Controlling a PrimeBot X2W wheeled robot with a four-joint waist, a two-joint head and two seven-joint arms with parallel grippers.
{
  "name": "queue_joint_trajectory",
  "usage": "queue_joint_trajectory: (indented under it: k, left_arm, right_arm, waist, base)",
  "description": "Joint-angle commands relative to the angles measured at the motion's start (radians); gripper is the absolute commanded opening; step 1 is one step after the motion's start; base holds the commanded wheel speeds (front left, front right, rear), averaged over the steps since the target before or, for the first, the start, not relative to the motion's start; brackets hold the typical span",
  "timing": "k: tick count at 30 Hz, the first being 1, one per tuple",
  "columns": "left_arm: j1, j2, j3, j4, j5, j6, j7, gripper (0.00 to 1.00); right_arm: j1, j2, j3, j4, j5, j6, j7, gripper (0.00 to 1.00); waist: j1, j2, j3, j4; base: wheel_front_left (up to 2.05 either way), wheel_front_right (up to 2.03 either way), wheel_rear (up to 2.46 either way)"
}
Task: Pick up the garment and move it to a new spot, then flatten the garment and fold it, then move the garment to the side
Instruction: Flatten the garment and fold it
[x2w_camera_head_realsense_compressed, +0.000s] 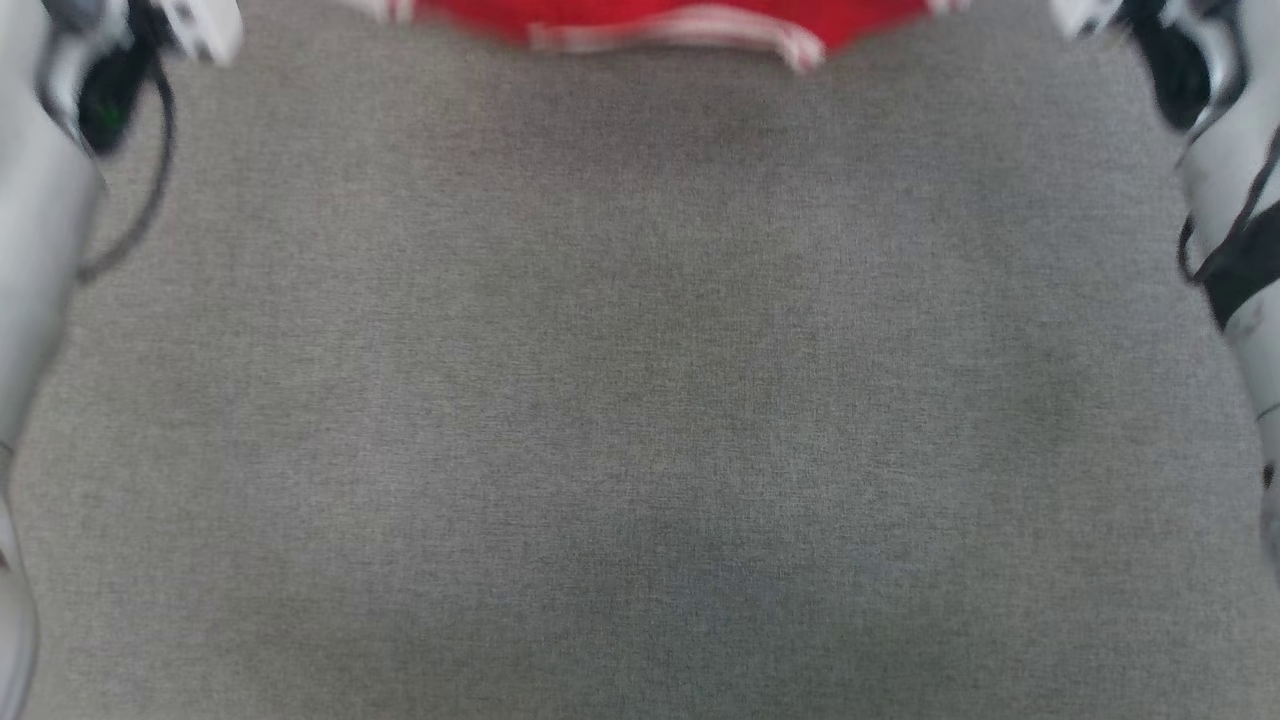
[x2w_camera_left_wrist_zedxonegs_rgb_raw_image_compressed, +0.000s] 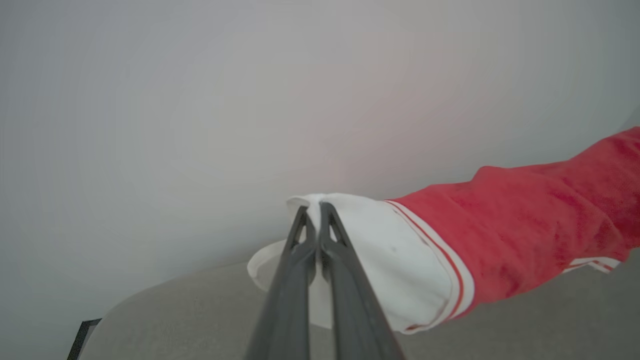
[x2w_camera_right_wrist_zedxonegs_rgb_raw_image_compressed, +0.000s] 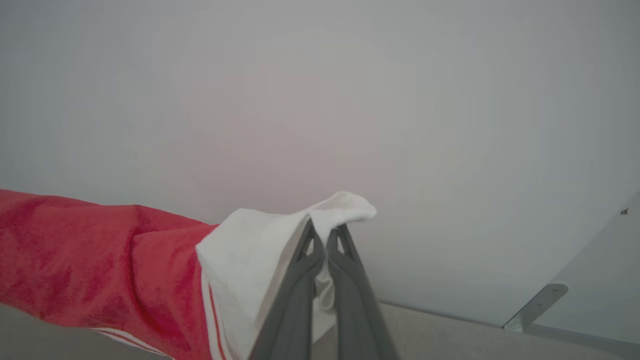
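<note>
so the red shirt (x2w_camera_head_realsense_compressed: 650, 15) hangs at 12 o'clock in the head view over the gray cloth surface (x2w_camera_head_realsense_compressed: 640, 400), left gripper (x2w_camera_left_wrist_zedxonegs_rgb_raw_image_compressed: 313, 209) pinched tight on one white sleeve (x2w_camera_left_wrist_zedxonegs_rgb_raw_image_compressed: 385, 250), right gripper (x2w_camera_right_wrist_zedxonegs_rgb_raw_image_compressed: 326, 227) clamped on the other sleeve (x2w_camera_right_wrist_zedxonegs_rgb_raw_image_compressed: 245, 245), red body running off toward 3 and 9 o'clock in the wrist views

Left forearm (x2w_camera_head_realsense_compressed: 35, 220), 9 o'clock edge of head view: smooth, rounded pale grey-white shell. Dark housing (x2w_camera_head_realsense_compressed: 105, 100) at 10 o'clock has a green tint, and a thin black cable (x2w_camera_head_realsense_compressed: 165, 140) loops off it. Right forearm (x2w_camera_head_realsense_compressed: 1225, 190), 3 o'clock: same pale shell, black band (x2w_camera_head_realsense_compressed: 1240, 270) across it, black wrist block (x2w_camera_head_realsense_compressed: 1170, 70) at 2 o'clock. Left claw (x2w_camera_left_wrist_zedxonegs_rgb_raw_image_compressed: 314, 210) and right claw (x2w_camera_right_wrist_zedxonegs_rgb_raw_image_compressed: 326, 227): each has two long dark grey fingers (x2w_camera_left_wrist_zedxonegs_rgb_raw_image_compressed: 282, 305), tapering, with a triangular cut-out near each tip.
</note>
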Motion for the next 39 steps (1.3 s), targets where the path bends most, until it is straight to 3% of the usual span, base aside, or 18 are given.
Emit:
queue_joint_trajectory:
  k: [1, 7, 11, 18, 23, 28, 29, 39]
  left_arm:
    - [0.041, 0.004, -0.019, -0.005, -0.014, -0.004, 0.027, 0.0]
    - [0.178, 0.03, -0.055, -0.06, -0.145, -0.004, 0.228, 0.0]
    - [0.262, 0.08, -0.075, -0.129, -0.214, -0.004, 0.346, 0.0]
    - [0.411, 0.19, -0.078, -0.303, -0.281, 0.018, 0.431, 0.0]
    - [0.529, 0.295, -0.077, -0.525, -0.315, 0.103, 0.46, 0.0]
    - [0.659, 0.419, -0.075, -0.797, -0.359, 0.22, 0.488, 0.0]
    - [0.659, 0.419, -0.075, -0.797, -0.359, 0.22, 0.488, 0.0]
    - [0.886, 0.618, -0.083, -1.241, -0.452, 0.457, 0.499, 0.0]
  right_arm:
    - [0.03, 0.008, 0.024, 0.008, 0.043, 0.0, 0.046, 0.0]
    - [0.148, -0.032, 0.119, -0.048, 0.205, 0.0, 0.247, 0.0]
    - [0.24, -0.076, 0.17, -0.134, 0.304, 0.0, 0.368, 0.0]
    - [0.428, -0.191, 0.217, -0.331, 0.426, 0.0, 0.555, 0.0]
    - [0.577, -0.273, 0.211, -0.494, 0.491, 0.0, 0.697, 0.0]
    - [0.731, -0.341, 0.159, -0.66, 0.53, 0.0, 0.834, 0.0]
    - [0.731, -0.341, 0.159, -0.66, 0.53, 0.0, 0.834, 0.0]
    - [1.04, -0.364, -0.049, -0.983, 0.55, 0.0, 1.135, 0.0]
  waist:
    - [0.0, 0.0, -0.011, 0.003]
    - [0.0, 0.0, -0.055, 0.014]
    - [0.0, 0.0, -0.083, 0.019]
    - [0.0, 0.0, -0.139, 0.029]
    - [0.0, 0.0, -0.173, 0.038]
    - [0.0, 0.0, -0.194, 0.046]
    - [0.0, 0.0, -0.194, 0.046]
    - [0.0, 0.0, -0.194, 0.057]
  base:
    - [0.0, 0.0, 0.0]
    - [0.0, 0.0, 0.0]
    - [0.0, 0.0, 0.0]
    - [0.0, 0.0, 0.0]
    - [0.0, 0.0, 0.0]
    - [0.0, 0.0, 0.0]
    - [0.0, 0.0, 0.0]
    - [0.0, 0.0, 0.0]
